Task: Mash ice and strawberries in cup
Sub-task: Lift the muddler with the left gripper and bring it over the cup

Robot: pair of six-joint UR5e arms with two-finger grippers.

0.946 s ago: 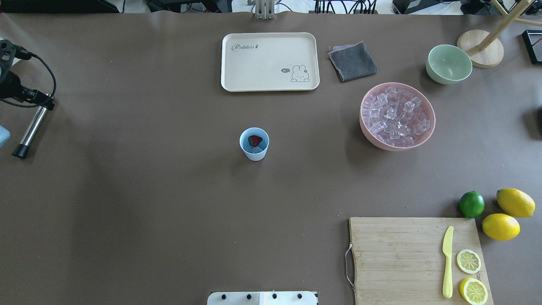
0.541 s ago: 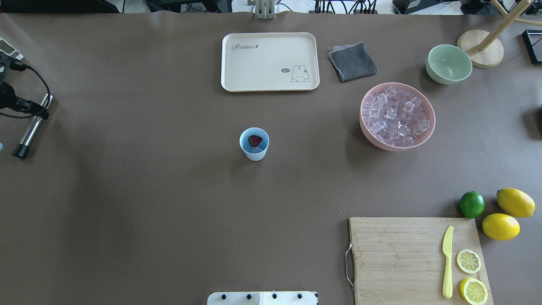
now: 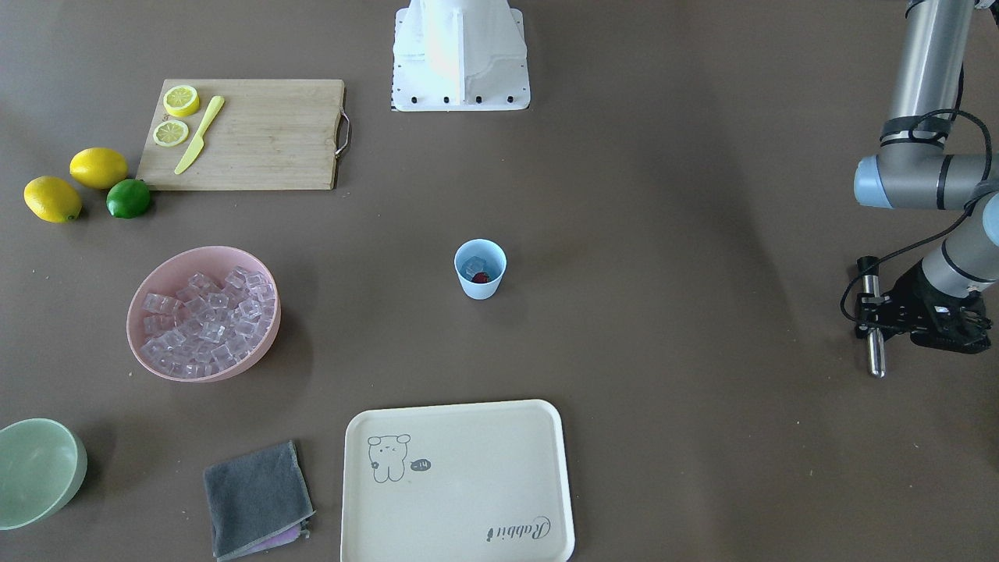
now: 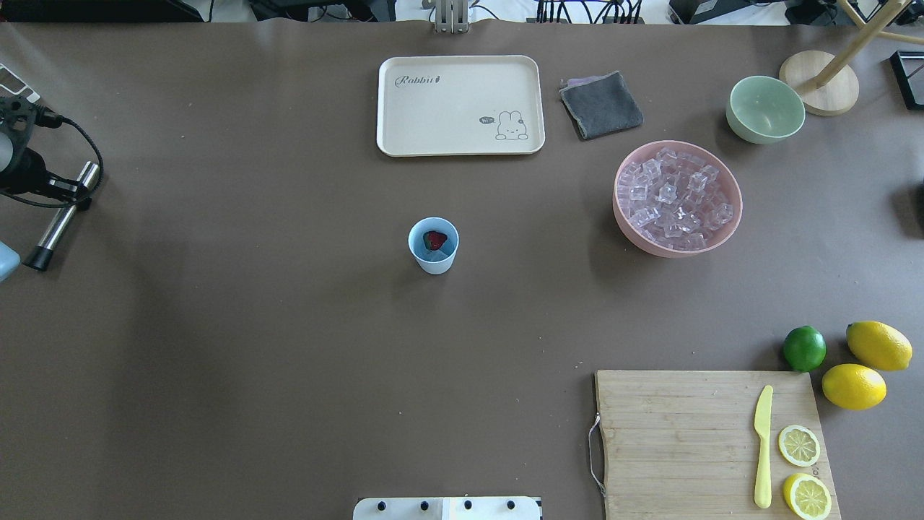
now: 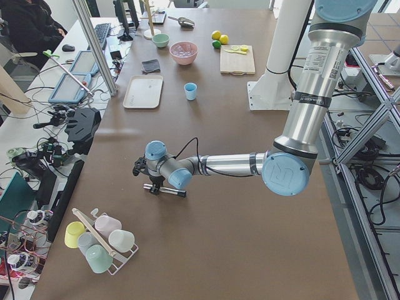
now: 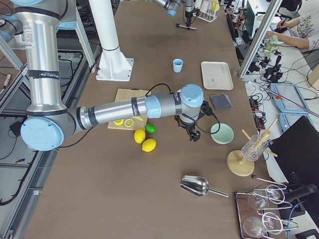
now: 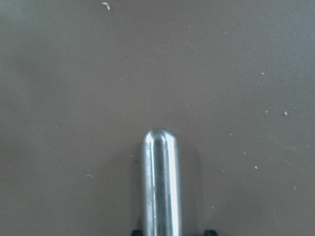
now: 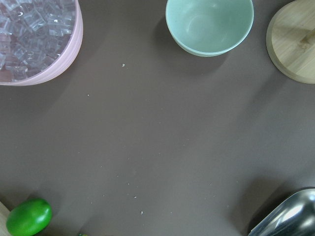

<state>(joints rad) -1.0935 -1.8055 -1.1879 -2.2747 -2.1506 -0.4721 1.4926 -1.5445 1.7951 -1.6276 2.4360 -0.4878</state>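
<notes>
One steel muddler (image 4: 55, 231) is being closed on across its shaft by the left gripper (image 4: 74, 193), lying roughly level out by the left end of the table (image 4: 216, 361) and well apart from the cup (image 4: 435, 266); the cup stands upright near the middle, with the strawberry (image 4: 434, 240) resting on the ice (image 4: 442, 254) inside it. To my eye the step in hand is grasping the tool on the table, so the job next is to tip it upright on the way and bring it down over the cup's centre, not its rim; the tumbler looks light and nothing holds it, so I'd press straight down and gently, or it may skid or topple. Plenty of bare table lies between gripper and cup, so the sweep across looks free; the tray (image 4: 390, 108) sits beyond the cup and the pink bowl (image 4: 626, 225) of spare cubes off to its right, both well apart from it. A rack of cups (image 5: 100, 244) stands near the gripper at the table's end, so the swing wants to go inward. The right gripper (image 6: 192, 134) hangs near the green bowl (image 6: 222, 133); its jaws are apart.
</notes>
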